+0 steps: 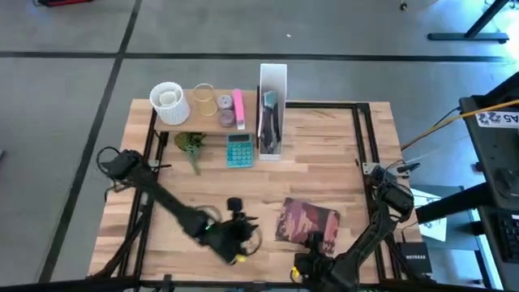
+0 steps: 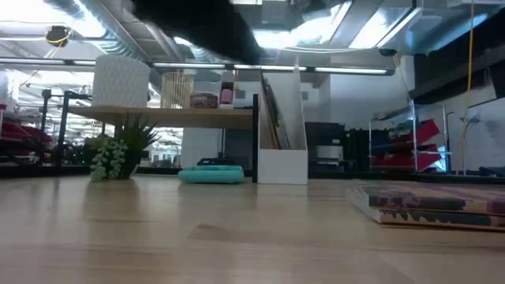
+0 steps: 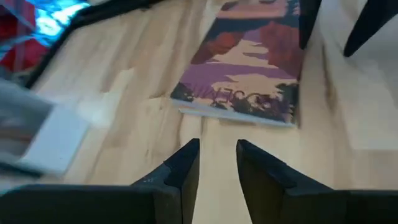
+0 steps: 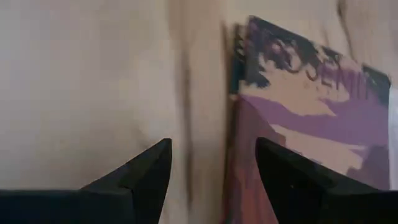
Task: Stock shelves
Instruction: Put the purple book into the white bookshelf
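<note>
On the light-wood tabletop (image 1: pixel 324 154), near its front edge, a book (image 1: pixel 308 223) with a purple and red cover lies flat. Left of it, the left gripper (image 3: pixel 217 163) hovers low over bare wood, its two dark fingers slightly parted and holding nothing. Just beside the book's front edge, the right gripper (image 4: pixel 213 163) hangs with its fingers spread wide, one over the cover and one over the wood, also holding nothing. At the back of the table stands a small raised wooden shelf (image 1: pixel 203 122) carrying a white textured pot (image 1: pixel 169 101), a clear glass (image 1: pixel 203 100) and a pink item (image 1: pixel 238 104). Right beside the shelf a tall white file box (image 1: pixel 272 109) stands upright. Below the shelf sit a small green plant (image 1: pixel 192 146) and a teal calculator (image 1: pixel 239 150).
</note>
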You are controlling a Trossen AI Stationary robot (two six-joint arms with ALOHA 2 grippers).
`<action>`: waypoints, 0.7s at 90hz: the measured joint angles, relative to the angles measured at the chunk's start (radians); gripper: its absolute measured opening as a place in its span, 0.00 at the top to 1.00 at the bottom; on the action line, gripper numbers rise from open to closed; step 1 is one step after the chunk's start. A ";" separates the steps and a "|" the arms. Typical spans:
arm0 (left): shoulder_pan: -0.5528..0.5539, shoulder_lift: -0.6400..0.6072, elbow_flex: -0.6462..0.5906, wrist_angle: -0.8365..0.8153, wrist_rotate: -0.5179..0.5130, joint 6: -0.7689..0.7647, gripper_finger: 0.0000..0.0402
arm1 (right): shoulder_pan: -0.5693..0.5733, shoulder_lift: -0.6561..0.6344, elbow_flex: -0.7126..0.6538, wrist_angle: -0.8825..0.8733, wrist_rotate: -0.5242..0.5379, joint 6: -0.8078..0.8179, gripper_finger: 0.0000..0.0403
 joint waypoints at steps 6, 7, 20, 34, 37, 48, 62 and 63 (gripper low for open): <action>0.069 0.018 0.000 0.091 0.107 0.070 0.78 | -0.001 0.000 -0.027 -0.003 0.011 0.029 0.46; 0.080 0.022 0.000 0.108 0.127 0.081 0.78 | -0.001 0.000 -0.031 -0.002 0.012 0.032 0.46; 0.210 0.084 0.000 0.320 0.422 0.170 0.78 | -0.003 -0.002 -0.068 0.037 0.035 0.055 0.46; 0.300 0.193 0.000 0.484 0.686 0.147 0.78 | -0.004 -0.007 -0.098 0.104 0.021 0.056 0.46; 0.311 0.215 0.000 0.498 0.719 0.136 0.78 | -0.004 -0.007 -0.100 0.116 0.011 0.055 0.46; 0.331 0.280 0.000 0.510 0.796 0.078 0.78 | -0.009 -0.009 -0.114 0.185 -0.039 0.055 0.46; 0.308 0.293 0.003 0.479 0.866 0.016 0.78 | -0.008 -0.005 -0.100 0.272 -0.059 0.031 0.46; 0.305 0.293 0.003 0.475 0.869 0.012 0.78 | -0.008 -0.005 -0.097 0.280 -0.064 0.027 0.46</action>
